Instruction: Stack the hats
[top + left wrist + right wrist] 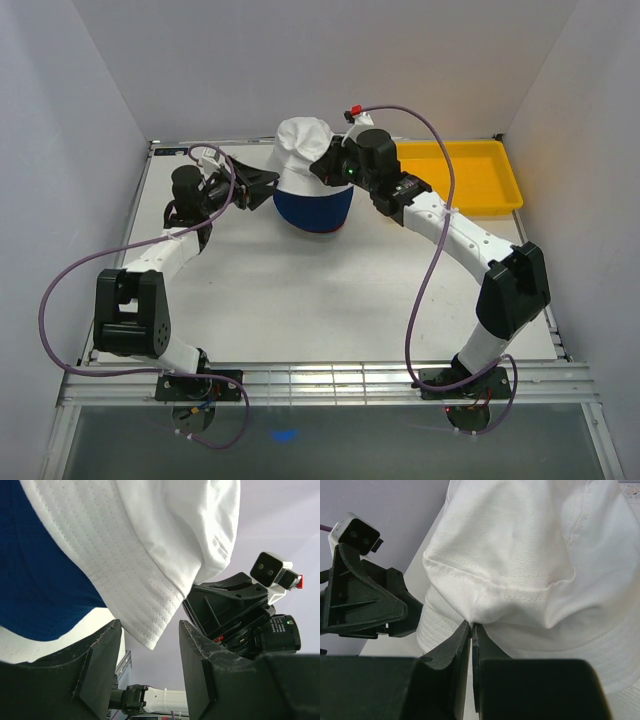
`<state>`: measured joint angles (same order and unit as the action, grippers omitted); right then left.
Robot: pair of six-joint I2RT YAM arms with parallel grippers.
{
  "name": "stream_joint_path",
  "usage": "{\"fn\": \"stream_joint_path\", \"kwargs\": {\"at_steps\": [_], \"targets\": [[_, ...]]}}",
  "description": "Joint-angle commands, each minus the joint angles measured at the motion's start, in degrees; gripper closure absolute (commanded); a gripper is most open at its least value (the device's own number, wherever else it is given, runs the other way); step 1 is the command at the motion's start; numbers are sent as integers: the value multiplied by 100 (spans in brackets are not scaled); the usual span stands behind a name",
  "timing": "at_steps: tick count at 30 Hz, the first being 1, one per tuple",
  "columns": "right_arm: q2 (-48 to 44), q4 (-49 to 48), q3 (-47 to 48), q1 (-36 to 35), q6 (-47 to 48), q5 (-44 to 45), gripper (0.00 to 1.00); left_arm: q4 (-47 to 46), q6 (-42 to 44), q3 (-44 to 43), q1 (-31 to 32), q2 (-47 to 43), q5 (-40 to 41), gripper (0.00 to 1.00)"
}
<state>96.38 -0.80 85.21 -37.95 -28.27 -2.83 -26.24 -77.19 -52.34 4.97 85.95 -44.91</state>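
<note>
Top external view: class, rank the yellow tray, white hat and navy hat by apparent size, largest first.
1. yellow tray
2. white hat
3. navy hat, though the white hat covers its top, so second and third places are unsure.
</note>
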Motion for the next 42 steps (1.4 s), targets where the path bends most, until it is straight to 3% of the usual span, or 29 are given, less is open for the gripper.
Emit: {"fn": "stream_joint_path", "kwargs": {"at_steps": [1,13,21,34,42], "targets": [[-348,-360,-109,-54,94,-139,92,-101,72,171,21,-17,105,40],[-374,-254,-206,-54,199,-376,92,233,688,30,-163,369,245,40],[-330,-254,-312,-54,208,-543,92,84,828,-382,-260,879,245,34],[-497,-202,-628,42,173,-543,92,-821,275,-707,-348,1661,210,34],[-392,-17,-356,174,41,-754,85,-1541,-156,-734,-357,1969,149,37]]}}
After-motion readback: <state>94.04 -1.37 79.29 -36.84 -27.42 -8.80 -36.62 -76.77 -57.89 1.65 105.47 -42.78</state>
